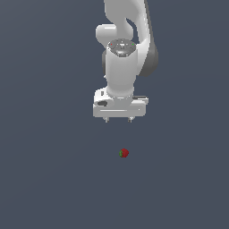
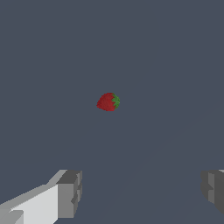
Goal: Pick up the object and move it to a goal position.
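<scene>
The white arm (image 1: 127, 40) comes down from the top centre of the exterior view, its wrist pointing straight down and its gripper (image 1: 118, 120) hanging just above the middle of the frame, the two short fingers (image 2: 70, 192) spread wide apart and holding nothing.

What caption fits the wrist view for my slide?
Wrist view: open end effector apart from the small red strawberry with its green leafy end, lying on the plain grey floor.
</scene>
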`<state>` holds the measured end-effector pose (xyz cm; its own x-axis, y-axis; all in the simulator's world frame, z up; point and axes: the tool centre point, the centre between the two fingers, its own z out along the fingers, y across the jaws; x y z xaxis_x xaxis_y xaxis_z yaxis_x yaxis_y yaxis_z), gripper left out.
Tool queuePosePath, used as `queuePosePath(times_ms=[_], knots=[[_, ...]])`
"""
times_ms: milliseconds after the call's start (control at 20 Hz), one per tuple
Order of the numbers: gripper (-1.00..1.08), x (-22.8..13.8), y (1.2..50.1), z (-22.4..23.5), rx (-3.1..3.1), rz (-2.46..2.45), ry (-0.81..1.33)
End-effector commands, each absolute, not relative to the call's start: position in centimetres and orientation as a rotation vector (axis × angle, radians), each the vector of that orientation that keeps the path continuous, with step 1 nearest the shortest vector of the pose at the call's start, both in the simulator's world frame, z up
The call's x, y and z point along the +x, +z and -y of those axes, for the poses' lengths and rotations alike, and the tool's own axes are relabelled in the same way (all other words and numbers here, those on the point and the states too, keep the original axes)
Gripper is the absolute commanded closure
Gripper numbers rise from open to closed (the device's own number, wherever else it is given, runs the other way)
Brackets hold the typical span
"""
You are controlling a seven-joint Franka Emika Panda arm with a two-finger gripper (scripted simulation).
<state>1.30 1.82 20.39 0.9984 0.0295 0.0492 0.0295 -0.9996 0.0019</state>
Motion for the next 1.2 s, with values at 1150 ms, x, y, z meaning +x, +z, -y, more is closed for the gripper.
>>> queuePosePath(times_ms=[1150], knots=[[-0.92, 1.8, 19.3, -5.7, 3.136, -0.256, 0.076]])
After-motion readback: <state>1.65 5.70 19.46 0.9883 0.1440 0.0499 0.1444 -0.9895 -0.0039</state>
